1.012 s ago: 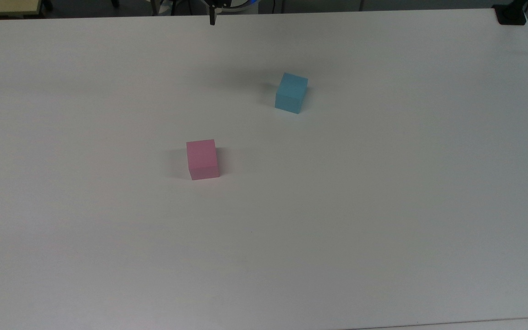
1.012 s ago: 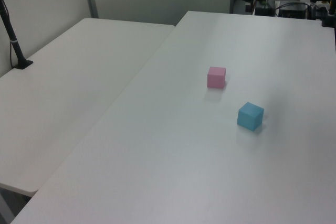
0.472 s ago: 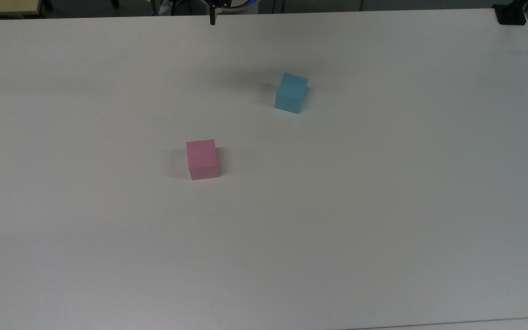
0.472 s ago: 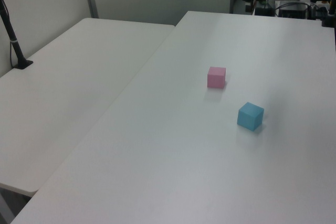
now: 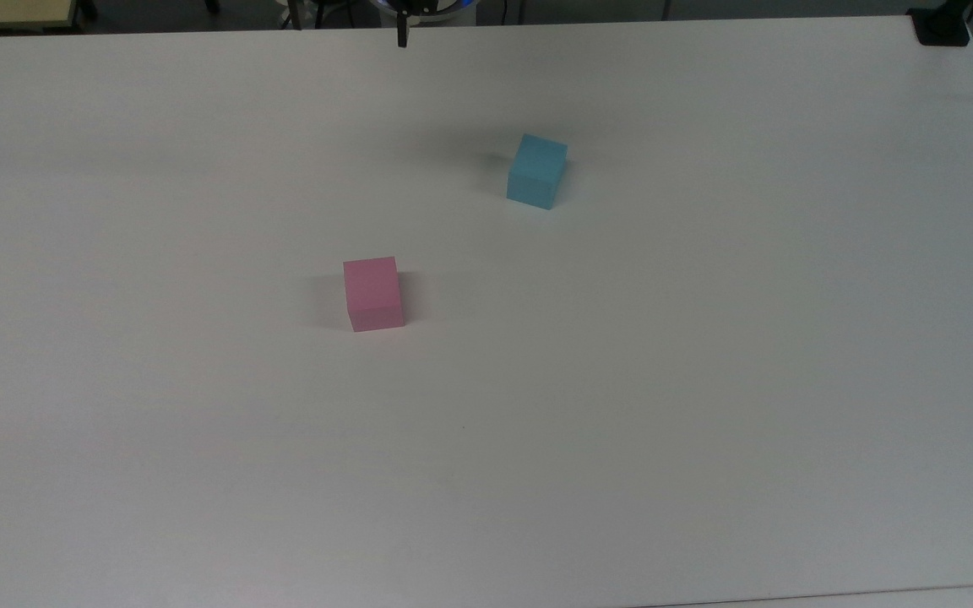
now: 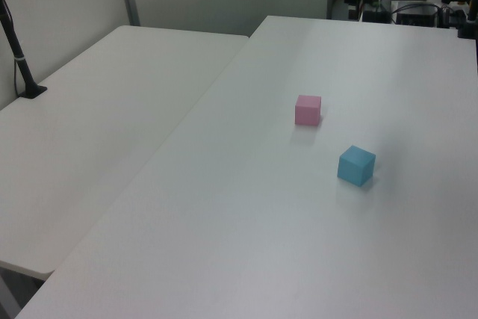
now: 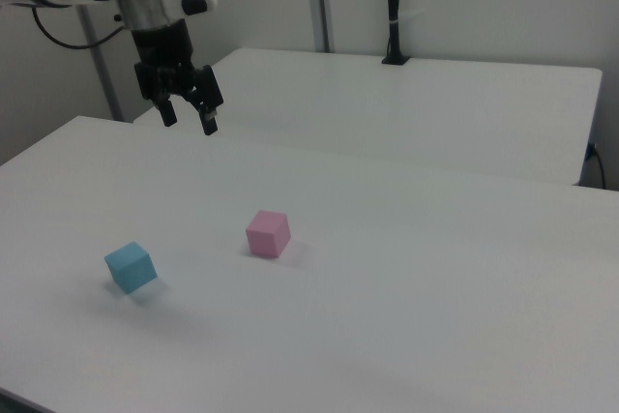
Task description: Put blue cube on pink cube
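Note:
The blue cube point(image 5: 536, 171) point(image 6: 356, 166) point(image 7: 131, 267) rests on the white table, apart from the pink cube point(image 5: 373, 293) point(image 6: 308, 110) point(image 7: 268, 233), which also sits on the table. In the right view my gripper point(image 7: 189, 123) hangs open and empty, high above the table and behind both cubes. One dark fingertip point(image 5: 402, 37) pokes in at the top view's upper edge, far from the blue cube.
The white table point(image 5: 706, 380) has wide bare room around both cubes. A second table point(image 6: 97, 125) adjoins it at the left view's left, with a black post point(image 6: 19, 54) on it. A black mount point(image 5: 941, 25) sits at the top view's upper right corner.
The fingertip at the top view's upper edge has shifted slightly to the right. Both cubes are where they were.

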Available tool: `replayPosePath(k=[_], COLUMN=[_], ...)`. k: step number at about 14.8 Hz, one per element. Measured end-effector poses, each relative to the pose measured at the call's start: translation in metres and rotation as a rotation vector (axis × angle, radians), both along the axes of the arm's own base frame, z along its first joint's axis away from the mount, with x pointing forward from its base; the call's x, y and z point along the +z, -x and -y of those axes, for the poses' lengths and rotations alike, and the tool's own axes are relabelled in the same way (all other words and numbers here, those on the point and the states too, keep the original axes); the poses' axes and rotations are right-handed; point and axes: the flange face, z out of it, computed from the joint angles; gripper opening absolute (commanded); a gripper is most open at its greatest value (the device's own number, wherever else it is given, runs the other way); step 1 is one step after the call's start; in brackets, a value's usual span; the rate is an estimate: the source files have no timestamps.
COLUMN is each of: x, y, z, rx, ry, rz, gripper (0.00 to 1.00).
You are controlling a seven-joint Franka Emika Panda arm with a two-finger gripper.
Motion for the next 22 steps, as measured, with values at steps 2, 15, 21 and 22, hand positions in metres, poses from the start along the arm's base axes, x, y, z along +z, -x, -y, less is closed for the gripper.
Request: replayPosePath(k=[2,15,21,22], x=[-0.001,-0.048,-0.095,-0.111], y=[0.000,0.022,0.014,0.012], z=[-0.009,-0.166,-0.166,-0.162], rx=[0.015,0.013,-0.100,-0.105], ry=[-0.002,-0.009,-0.035,-0.037], rz=[-0.001,-0.061,-0.005,-0.001], gripper=[1.00,1.00,1.00,1.00])
